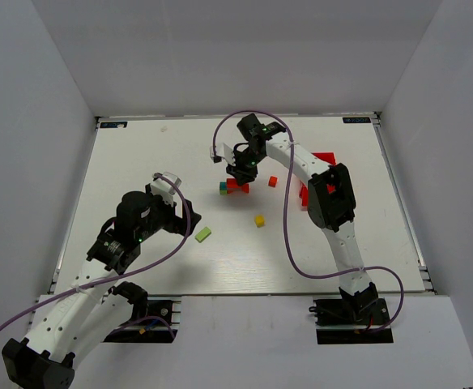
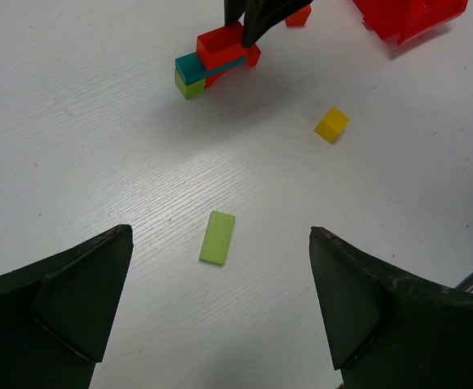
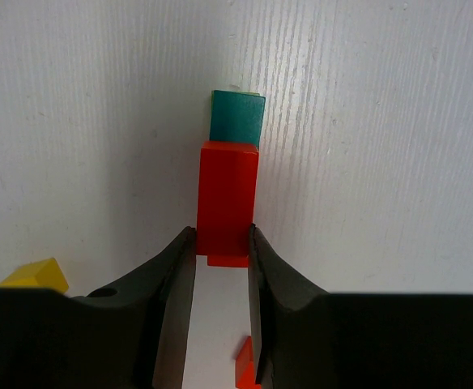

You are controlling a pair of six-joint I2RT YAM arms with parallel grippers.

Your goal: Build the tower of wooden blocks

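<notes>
I see the wood block tower (image 2: 216, 58) standing low: lime green block (image 2: 189, 84) at the base, teal bar (image 2: 194, 66) laid over it, red bar (image 2: 223, 45) on top, pinched in the right gripper (image 3: 223, 241). Loose pieces sit well apart: lime green bar (image 2: 218, 237) lying flat, yellow cube (image 2: 331, 124), orange cube (image 1: 273, 181).

The wood block tower (image 1: 233, 187) stands on the white table (image 1: 139, 146), with red, teal and lime green showing. The right gripper (image 1: 240, 173) is down on the tower's top. An orange-red cube (image 1: 273, 181) lies just right of the tower. A yellow cube (image 1: 259, 220) lies nearer the arms, and a lime bar (image 1: 202, 235) lies near-left. The left gripper (image 1: 170, 188) hangs well left of the tower.
</notes>
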